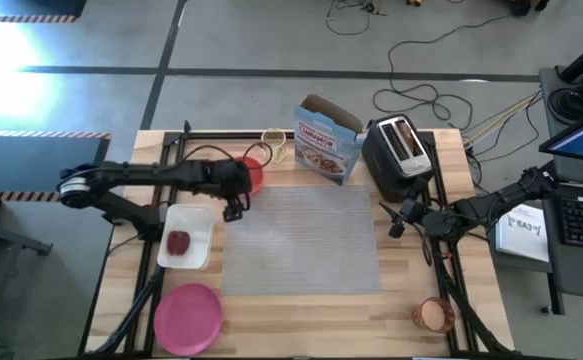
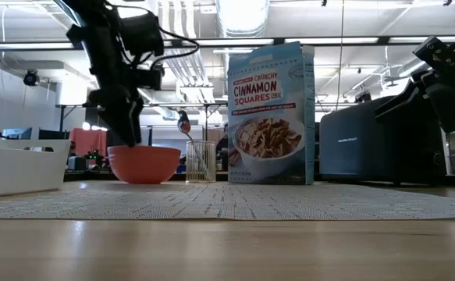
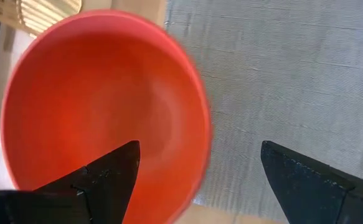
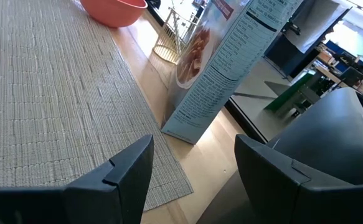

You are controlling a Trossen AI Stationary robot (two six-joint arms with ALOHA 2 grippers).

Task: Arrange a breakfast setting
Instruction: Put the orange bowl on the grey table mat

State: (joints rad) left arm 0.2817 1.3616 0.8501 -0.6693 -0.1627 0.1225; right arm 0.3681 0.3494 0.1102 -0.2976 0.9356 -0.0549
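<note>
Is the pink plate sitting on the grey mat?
No, the pink plate lies on bare wood off the corner of the grey mat.

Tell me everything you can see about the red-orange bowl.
The bowl is round, smooth and glossy, plastic by its look, upright and empty. It sits at the table's far left, at the grey placemat's corner, next to a gold wire basket. The left pincer is open, one finger inside the rim, one outside.

Bright overhead lighting; window glare top-left in high view; red-orange bowl [image 3: 106,112] blurred.
</note>
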